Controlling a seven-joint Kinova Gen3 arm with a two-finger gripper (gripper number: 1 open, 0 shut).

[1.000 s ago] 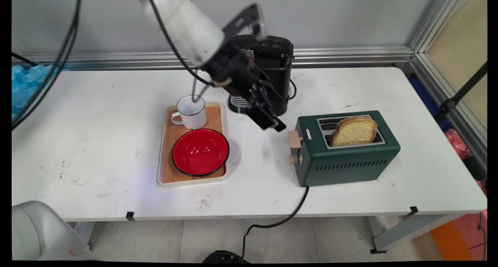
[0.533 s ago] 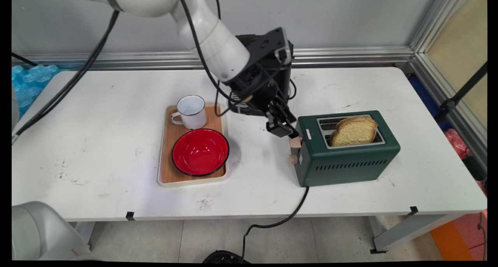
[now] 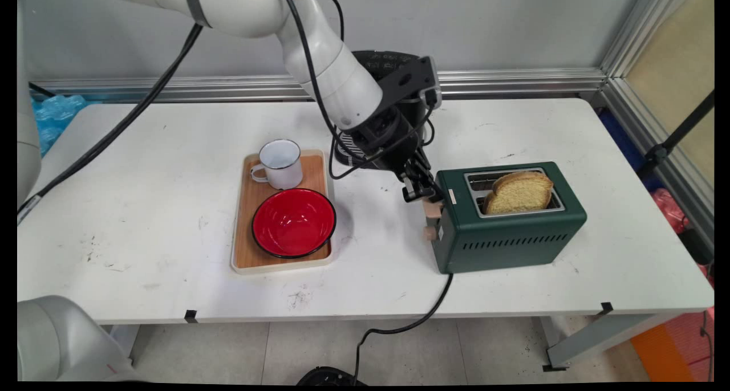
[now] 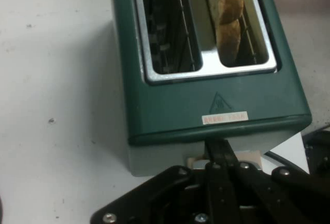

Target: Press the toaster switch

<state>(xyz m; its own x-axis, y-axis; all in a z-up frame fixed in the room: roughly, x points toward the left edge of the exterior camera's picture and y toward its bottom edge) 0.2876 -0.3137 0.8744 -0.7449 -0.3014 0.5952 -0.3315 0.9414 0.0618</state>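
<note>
Claw (image 3: 421,195) position: at the left end of the toaster (image 3: 507,231), tips down on the top of the lever (image 3: 432,208). In the hand view we see the claw (image 4: 219,152) with its fingers drawn together into one narrow black bar. We read it as closed, with nothing gripped between the fingers. Whether the tips press on the lever or only touch it, we cannot tell.

The toaster is a dark green box with rounded edges, a smooth matt shell and a row of vent slots low on its near side. It stands right of centre on the white worktop (image 3: 142,208), and its black cord (image 3: 422,317) drops over the near edge. The lever and the knob (image 3: 429,233) below it are pale and look like wood. Two metal-rimmed slots open in the top. One holds a bread (image 3: 520,191) slice, porous and brown-crusted, standing well proud of the slot. The other is empty.

Left of the claw, well apart, lies a tray (image 3: 239,231) with a white rim and a wooden floor. It carries a glossy red bowl (image 3: 293,223) with a dark rim and a white enamel mug (image 3: 280,164). A black coffee maker (image 3: 422,129) stands behind the arm.
</note>
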